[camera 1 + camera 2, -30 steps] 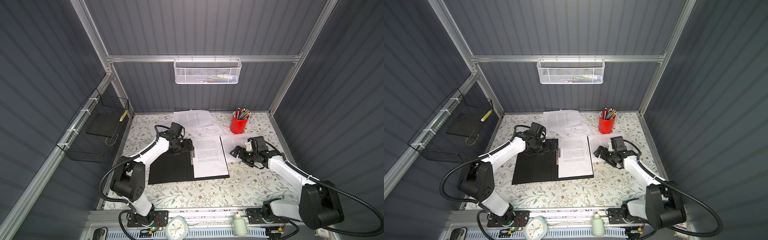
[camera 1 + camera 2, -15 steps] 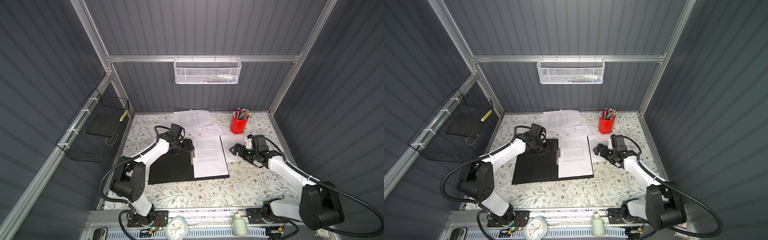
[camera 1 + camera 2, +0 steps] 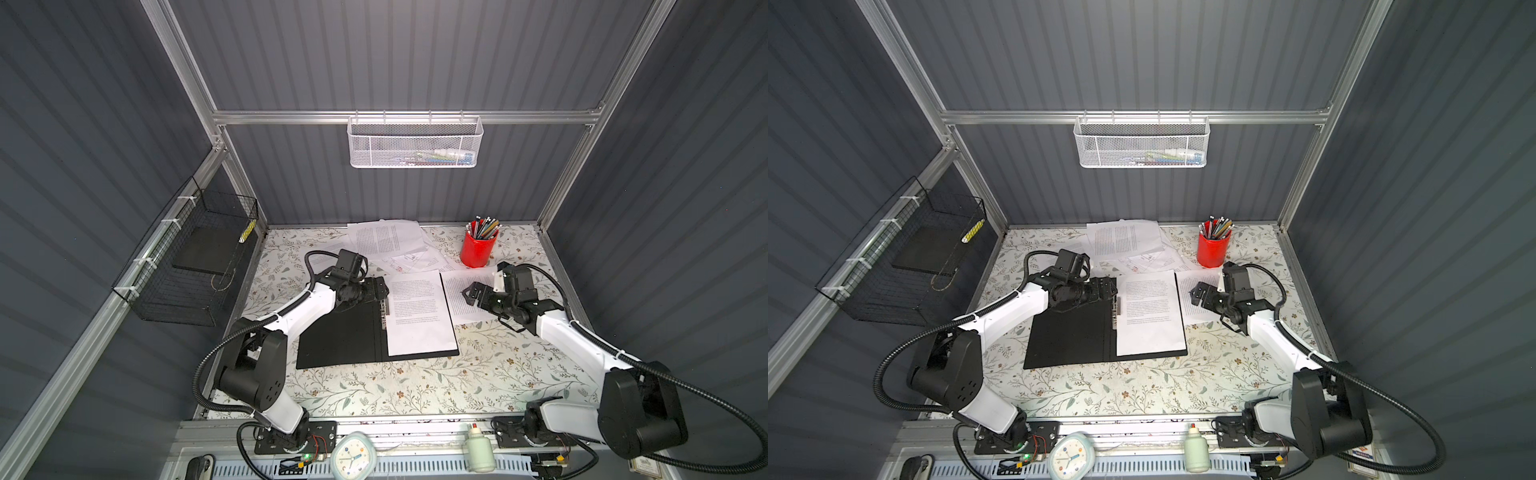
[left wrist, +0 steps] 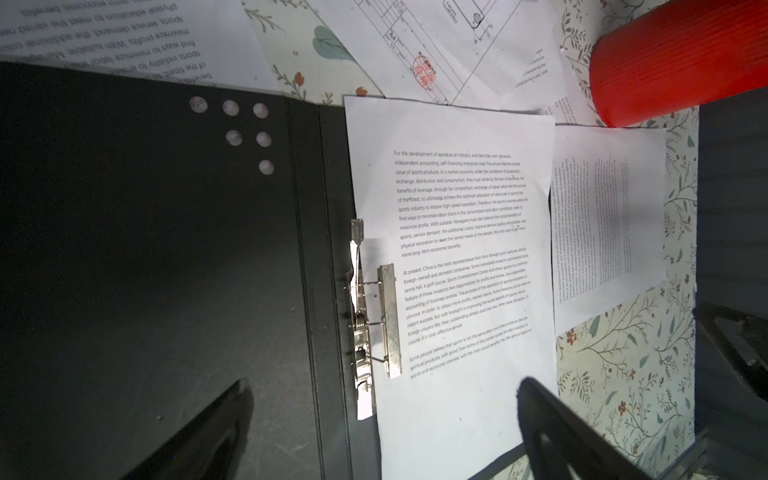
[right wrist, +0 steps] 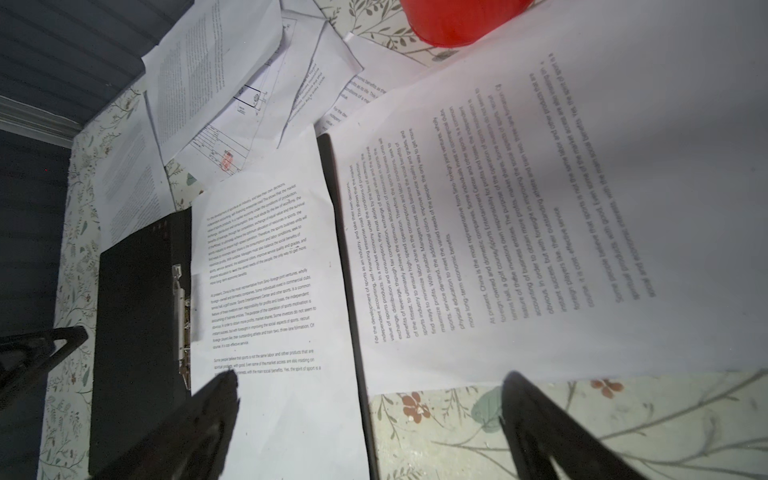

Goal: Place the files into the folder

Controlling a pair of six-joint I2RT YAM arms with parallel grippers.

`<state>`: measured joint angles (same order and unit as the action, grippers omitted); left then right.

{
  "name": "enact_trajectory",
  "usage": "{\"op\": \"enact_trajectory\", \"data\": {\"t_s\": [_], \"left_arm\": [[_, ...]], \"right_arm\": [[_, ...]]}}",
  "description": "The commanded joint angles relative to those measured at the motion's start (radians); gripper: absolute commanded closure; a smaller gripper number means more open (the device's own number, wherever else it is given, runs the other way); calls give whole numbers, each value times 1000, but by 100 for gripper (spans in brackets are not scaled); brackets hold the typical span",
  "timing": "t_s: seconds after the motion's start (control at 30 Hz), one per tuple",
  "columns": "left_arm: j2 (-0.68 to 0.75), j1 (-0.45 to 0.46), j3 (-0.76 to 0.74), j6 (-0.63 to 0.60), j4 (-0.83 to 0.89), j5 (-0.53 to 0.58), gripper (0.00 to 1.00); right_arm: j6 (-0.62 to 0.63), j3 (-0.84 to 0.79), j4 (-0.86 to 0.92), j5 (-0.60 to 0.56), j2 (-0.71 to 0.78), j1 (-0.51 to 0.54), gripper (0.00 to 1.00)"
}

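The folder (image 3: 340, 336) lies open in the middle of the table, black inside up, with its metal spine clip (image 4: 374, 316) raised. One of the files (image 3: 419, 316) rests on its right half. My left gripper (image 3: 376, 291) hovers open over the folder's far end by the spine, nothing between its fingers (image 4: 540, 415). Another sheet (image 3: 455, 278) lies on the table just right of the folder. My right gripper (image 3: 471, 293) hangs open low over it, empty, its fingers (image 5: 216, 399) straddling the folder's right edge. More files (image 3: 386, 241) lie piled at the back.
A red pencil cup (image 3: 478, 248) stands at the back right, close to my right arm. A white mesh basket (image 3: 414, 143) hangs on the back wall and a black wire basket (image 3: 187, 257) on the left wall. A clock (image 3: 353, 456) and a bottle (image 3: 478, 446) sit on the front rail.
My right gripper has shifted a little toward the back of the table, still open. The left arm has shifted slightly; the folder and sheets have not visibly moved.
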<state>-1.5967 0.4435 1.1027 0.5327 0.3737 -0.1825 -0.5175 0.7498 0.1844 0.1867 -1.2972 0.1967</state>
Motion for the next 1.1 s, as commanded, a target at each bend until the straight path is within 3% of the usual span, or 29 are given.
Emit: {"op": "enact_trajectory", "data": {"t_s": [0.0, 0.4, 0.5, 0.87, 1.07], "left_arm": [[31, -3, 5, 4, 10, 16, 0], [33, -2, 9, 17, -4, 3, 0], [12, 10, 35, 10, 21, 0, 0], [-213, 278, 385, -37, 149, 42, 0], [-380, 391, 549, -28, 176, 51, 0]], "right_arm": [[16, 21, 15, -36, -5, -12, 1], [29, -3, -1, -15, 28, -37, 1], [11, -8, 5, 7, 31, -88, 1], [-134, -47, -29, 158, 5, -372, 1], [-157, -67, -59, 202, -34, -435, 1]]}}
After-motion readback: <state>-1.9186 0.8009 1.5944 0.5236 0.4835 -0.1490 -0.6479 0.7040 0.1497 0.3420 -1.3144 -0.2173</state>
